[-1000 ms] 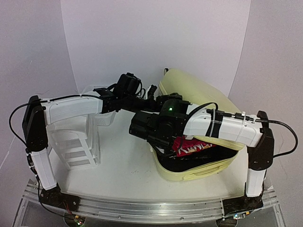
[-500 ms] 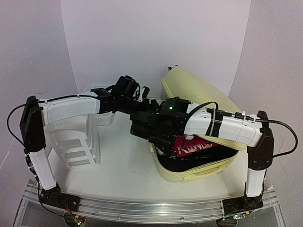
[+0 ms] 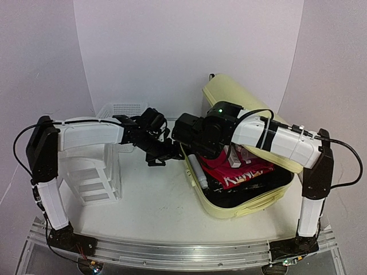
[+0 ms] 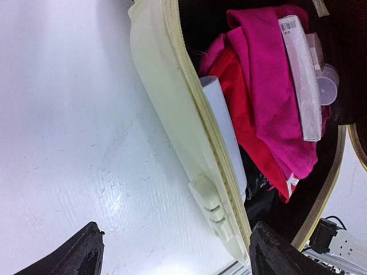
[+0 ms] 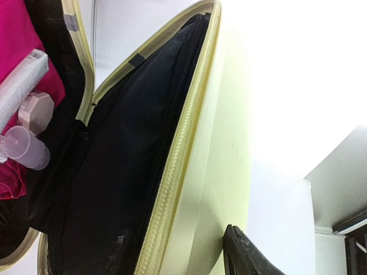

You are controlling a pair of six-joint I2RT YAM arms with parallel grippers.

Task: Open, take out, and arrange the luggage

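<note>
Two hands are shown: left hand (image 4: 175,229) is held wide, luggage (image 4: 160,109) rim just ahead; right hand (image 5: 243,252) width cannot be told.

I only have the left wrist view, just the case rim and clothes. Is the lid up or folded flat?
Observer: Up. The lid leans over the case from its far side.
Operator: Where's the right arm?
Observer: The right arm reaches across above the open case.
Operator: Anything to the case's left?
Observer: A white drawer unit stands there, with a basket beyond it.
</note>
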